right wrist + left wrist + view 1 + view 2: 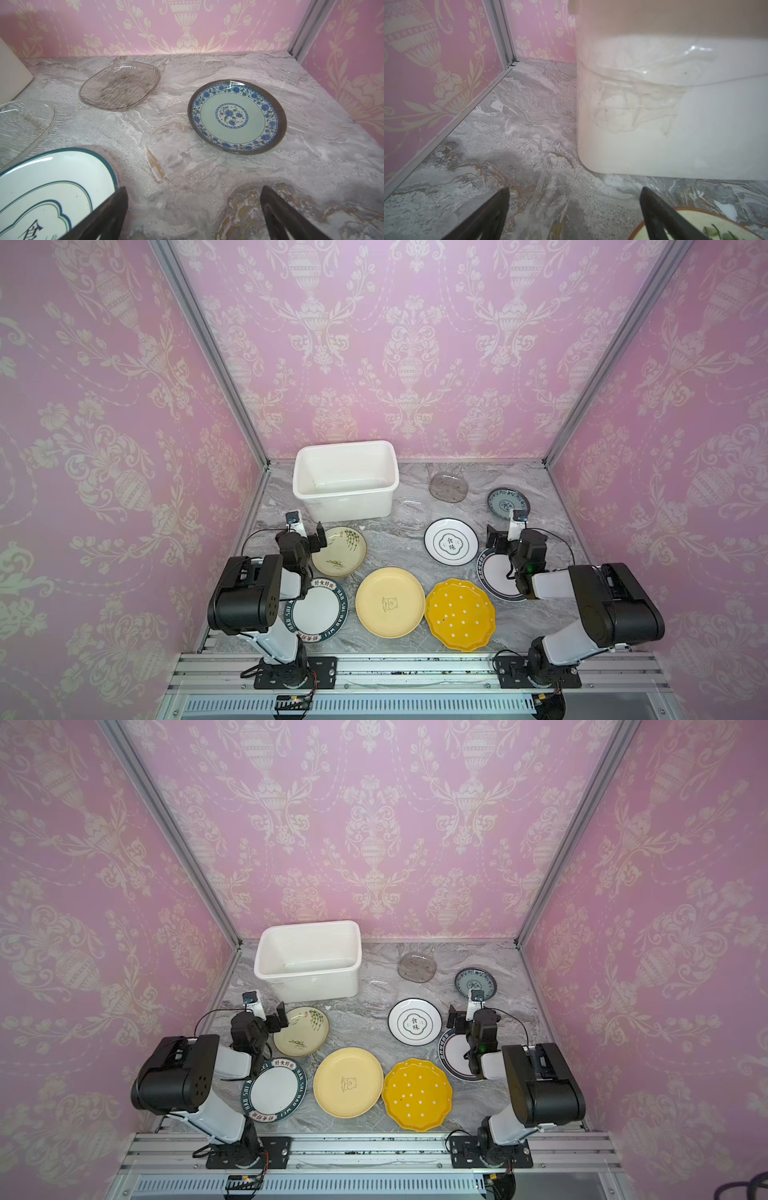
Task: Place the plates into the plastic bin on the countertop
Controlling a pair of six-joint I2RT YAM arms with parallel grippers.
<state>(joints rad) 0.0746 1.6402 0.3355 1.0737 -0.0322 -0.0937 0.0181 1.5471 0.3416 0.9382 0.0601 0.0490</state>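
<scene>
The plastic bin stands empty at the back left of the countertop. Plates lie flat around it: cream with sprigs, a lettered-rim plate, pale yellow, yellow dotted, a white plate with dark rim, another lettered-rim plate partly under the right arm, blue-patterned, smoky glass and clear glass. My left gripper is open and empty beside the sprig plate, facing the bin. My right gripper is open and empty beside the dark-rimmed plate.
Pink wallpapered walls close in the left, right and back sides, with aluminium rails at the corners. Both arm bases sit on the front rail. Bare marble shows between the bin and the left wall.
</scene>
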